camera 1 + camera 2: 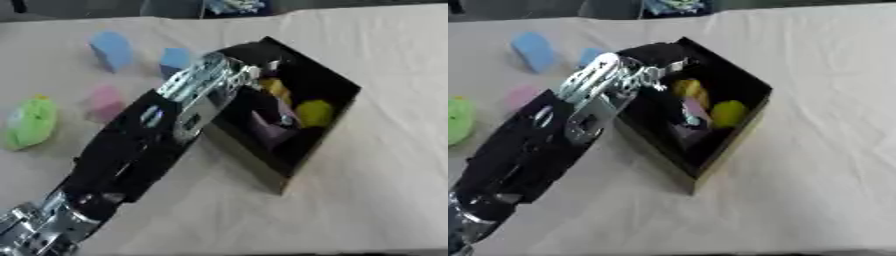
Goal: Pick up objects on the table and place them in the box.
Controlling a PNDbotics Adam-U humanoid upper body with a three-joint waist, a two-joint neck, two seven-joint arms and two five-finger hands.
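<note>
Task partway: left hand point(262, 95) reaching into black open-topped box point(337, 107) holding yellow pieces point(315, 112), finger state unclear; blue blocks point(111, 50), pink block point(105, 102), green soft object point(31, 122) waiting left

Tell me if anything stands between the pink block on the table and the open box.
Yes. The robot's left arm lies across the cloth between the pink block and the black box, with the left hand reaching down inside the box. No other object sits in that stretch.
</note>
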